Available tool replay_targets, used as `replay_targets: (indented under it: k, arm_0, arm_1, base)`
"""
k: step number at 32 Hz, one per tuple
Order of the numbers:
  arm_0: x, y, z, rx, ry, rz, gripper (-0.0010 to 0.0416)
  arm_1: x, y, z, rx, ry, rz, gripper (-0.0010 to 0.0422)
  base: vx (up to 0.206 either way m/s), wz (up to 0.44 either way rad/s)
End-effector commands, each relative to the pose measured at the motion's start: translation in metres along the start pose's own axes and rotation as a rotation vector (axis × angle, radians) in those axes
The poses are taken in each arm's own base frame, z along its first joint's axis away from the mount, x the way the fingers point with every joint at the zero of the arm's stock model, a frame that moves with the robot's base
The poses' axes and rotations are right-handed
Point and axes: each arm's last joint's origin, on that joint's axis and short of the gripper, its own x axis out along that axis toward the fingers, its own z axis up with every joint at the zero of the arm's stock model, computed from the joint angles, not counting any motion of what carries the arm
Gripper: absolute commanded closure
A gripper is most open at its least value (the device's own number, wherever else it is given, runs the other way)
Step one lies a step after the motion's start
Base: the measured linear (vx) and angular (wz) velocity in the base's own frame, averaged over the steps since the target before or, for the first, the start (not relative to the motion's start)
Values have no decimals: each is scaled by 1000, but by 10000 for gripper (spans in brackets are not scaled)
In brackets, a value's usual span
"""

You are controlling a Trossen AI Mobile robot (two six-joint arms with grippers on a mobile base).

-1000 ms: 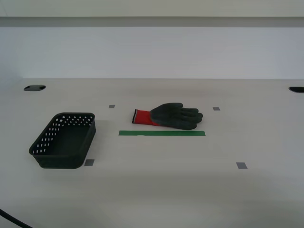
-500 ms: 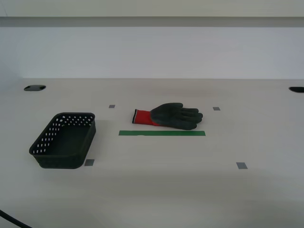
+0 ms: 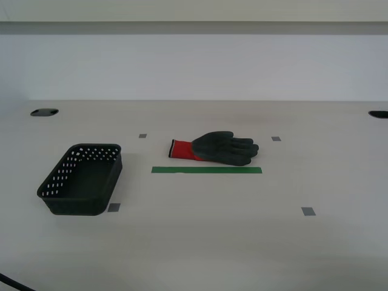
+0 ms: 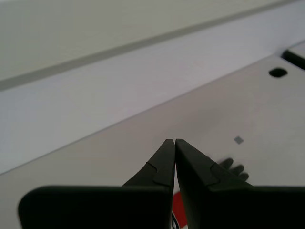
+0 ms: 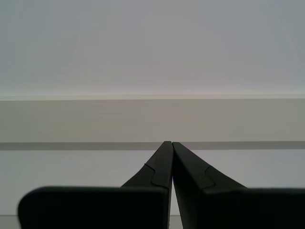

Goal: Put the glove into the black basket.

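The glove lies flat near the middle of the table, red cuff toward the exterior view's left, dark fingers toward the right, just behind a green tape strip. The black basket stands empty at the exterior view's left. Neither arm shows in the exterior view. My second gripper is shut and empty, high above the table; the glove's fingertips and a bit of red cuff show behind its fingers. My first gripper is shut and empty, facing the back wall.
Small grey tape squares mark the table. Dark cable holes sit at the table's far corners. A pale wall runs behind the table. A black cable crosses the near corner at the exterior view's left.
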Motion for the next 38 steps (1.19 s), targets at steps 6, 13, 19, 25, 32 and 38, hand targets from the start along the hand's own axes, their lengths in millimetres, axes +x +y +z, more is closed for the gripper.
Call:
replay_targets:
  k: [6,13,19,25,32,38]
  arm_0:
    - [0,0,0,0,-2,0,405]
    - [0,0,0,0,-1,0,405]
    - [0,0,0,0,3,0,405]
    - [0,0,0,0,3,0,405]
    - [0,0,-2,0,18,0,405]
    - [0,0,-2,0,25,0,405]
  arm_1:
    - [77,-10,17,23,253,-82,412]
    - [127,-9,25,63,406,-119,412]
    - [155,-12,36,75,487,-143,412]
    - [186,-29,35,96,546,-181,412]
    - [226,-72,6,138,614,-249,412]
    - [255,-105,-32,148,668,-286,412]
  base:
    - [0,0]
    - [0,0]
    - [0,0]
    - [0,0]
    - [0,0]
    - [0,0]
